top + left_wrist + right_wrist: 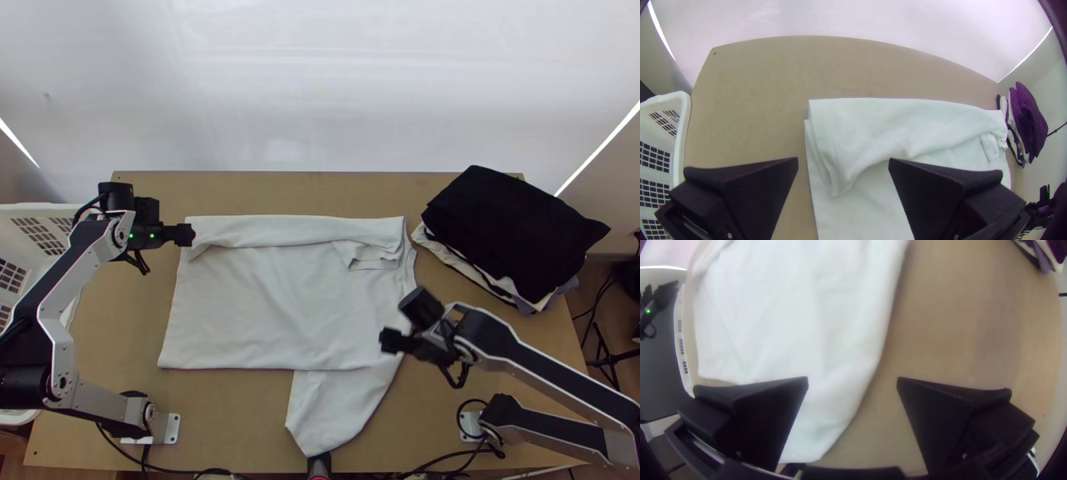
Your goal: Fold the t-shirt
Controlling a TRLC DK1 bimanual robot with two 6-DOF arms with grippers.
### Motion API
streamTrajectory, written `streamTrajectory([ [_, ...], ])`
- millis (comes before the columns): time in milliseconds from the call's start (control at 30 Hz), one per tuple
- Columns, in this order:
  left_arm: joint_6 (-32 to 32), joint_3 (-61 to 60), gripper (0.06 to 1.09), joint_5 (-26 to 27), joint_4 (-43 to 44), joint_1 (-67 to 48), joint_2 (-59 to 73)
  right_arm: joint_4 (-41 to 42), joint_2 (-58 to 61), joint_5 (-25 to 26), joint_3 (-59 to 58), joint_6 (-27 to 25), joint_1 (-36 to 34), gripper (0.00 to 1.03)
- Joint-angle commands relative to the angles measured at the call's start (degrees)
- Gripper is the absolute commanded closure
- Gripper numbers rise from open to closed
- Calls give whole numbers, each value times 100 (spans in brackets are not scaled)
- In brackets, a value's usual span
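A white t-shirt (264, 304) lies on the table, its far side folded over in a strip with a small sleeve flap at the right; another sleeve part spreads toward the near edge. My left gripper (186, 234) is at the shirt's far left corner, and in the left wrist view the open left gripper (843, 164) has the folded corner of the shirt (853, 142) between and beyond its fingers. My right gripper (386, 340) is over the shirt's right near part; in the right wrist view the right gripper (852, 384) stands open above the shirt's edge (840, 373), holding nothing.
A pile of dark and light clothes (516, 232) lies at the table's far right. A white slatted basket (40, 228) stands at the left edge. Bare wood (224, 416) shows near the front left, and cables run along the near edge.
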Motion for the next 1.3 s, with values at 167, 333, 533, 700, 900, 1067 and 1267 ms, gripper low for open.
streamTrajectory([
  [167, -415, 195, 10, -227, -203, -92, -241, -336, 596, -258, -351, 728, 1380, 10],
  [333, -476, 98, 10, -359, -283, -92, -408, -371, 702, -250, -52, 904, 1564, 10],
  [533, -555, 11, 10, -394, -300, -57, -583, -160, 1088, -250, 167, 1414, 1977, 10],
  [700, -564, -42, 10, -438, -353, -39, -715, -142, 1493, -153, 396, 1440, 1960, 19],
  [900, -555, -60, 10, -456, -406, -39, -733, 156, 1704, 357, 387, 1440, 1977, 39],
  [1067, -529, -25, 10, -464, -406, -39, -733, 192, 1765, 506, 370, 1546, 2162, 48],
  [1267, -476, 28, 10, -464, -502, -31, -750, 77, 1730, 498, 431, 1554, 2303, 48],
])
